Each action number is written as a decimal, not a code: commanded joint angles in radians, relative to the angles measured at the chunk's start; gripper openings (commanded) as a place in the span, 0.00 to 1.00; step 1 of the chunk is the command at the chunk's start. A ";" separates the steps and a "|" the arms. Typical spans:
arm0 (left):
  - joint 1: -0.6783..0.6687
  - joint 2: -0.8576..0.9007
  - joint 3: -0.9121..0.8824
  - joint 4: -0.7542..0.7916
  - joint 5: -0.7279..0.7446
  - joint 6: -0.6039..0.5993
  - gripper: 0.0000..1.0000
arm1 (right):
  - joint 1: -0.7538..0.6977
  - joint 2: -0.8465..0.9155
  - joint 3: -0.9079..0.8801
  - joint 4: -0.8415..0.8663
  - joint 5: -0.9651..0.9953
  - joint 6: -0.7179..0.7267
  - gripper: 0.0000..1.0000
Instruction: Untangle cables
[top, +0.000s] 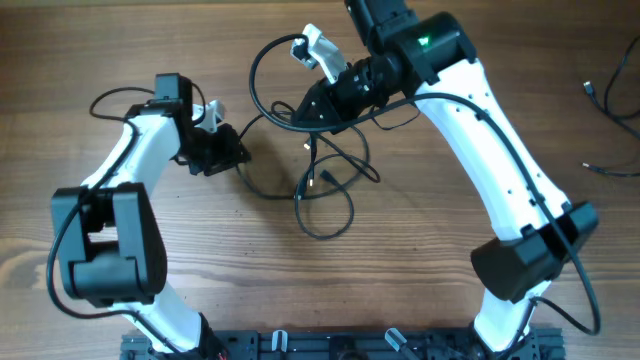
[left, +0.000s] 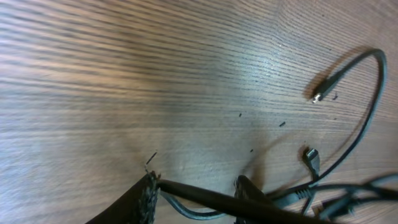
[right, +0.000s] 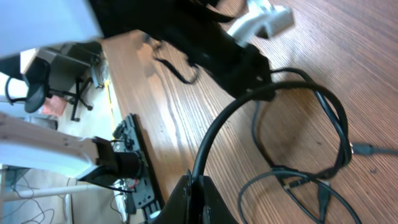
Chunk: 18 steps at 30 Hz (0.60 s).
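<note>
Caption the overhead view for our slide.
Right pincer grips a loop of the tangled black cables on a wooden table; left pincer sits at the tangle's left edge.

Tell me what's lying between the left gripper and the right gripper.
In the overhead view, only black cables cross the wooden table between the left gripper and the right gripper; nothing else lies there.
</note>
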 joint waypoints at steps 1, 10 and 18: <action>-0.047 0.052 0.005 0.037 -0.110 -0.165 0.39 | 0.003 -0.086 0.014 -0.001 -0.069 -0.024 0.04; -0.108 0.124 0.002 0.012 -0.355 -0.462 0.30 | -0.087 -0.256 0.016 0.078 0.136 0.116 0.04; -0.106 0.124 -0.056 0.009 -0.381 -0.476 0.30 | -0.501 -0.355 0.142 0.362 0.159 0.421 0.04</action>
